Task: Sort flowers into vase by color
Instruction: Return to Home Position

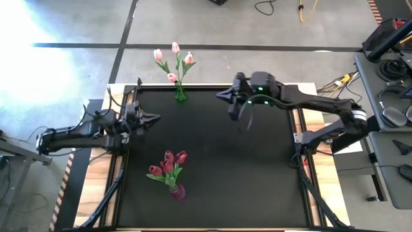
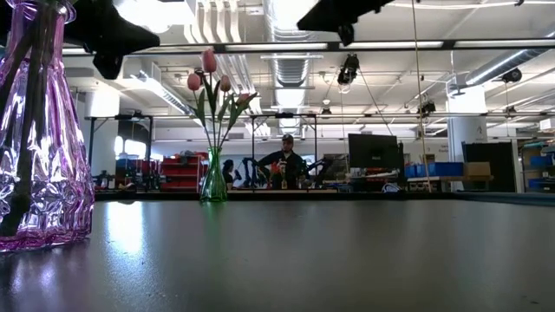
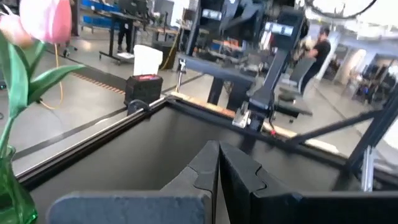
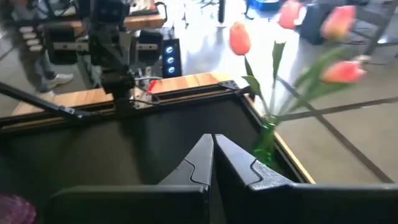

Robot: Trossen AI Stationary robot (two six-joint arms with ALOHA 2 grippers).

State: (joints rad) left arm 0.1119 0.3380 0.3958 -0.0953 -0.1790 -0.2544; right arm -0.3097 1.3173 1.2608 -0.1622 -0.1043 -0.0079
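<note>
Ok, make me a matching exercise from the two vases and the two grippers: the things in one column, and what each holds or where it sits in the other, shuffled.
Column one:
1. green vase
2. purple vase
3. left gripper
4. right gripper

Column two:
A. shut, at the left side of the table
B. holds dark red tulips
C. shut, to the right of the green vase
D. holds pink tulips

Pairs: 1-D, 2-B, 3-A, 4-C.
</note>
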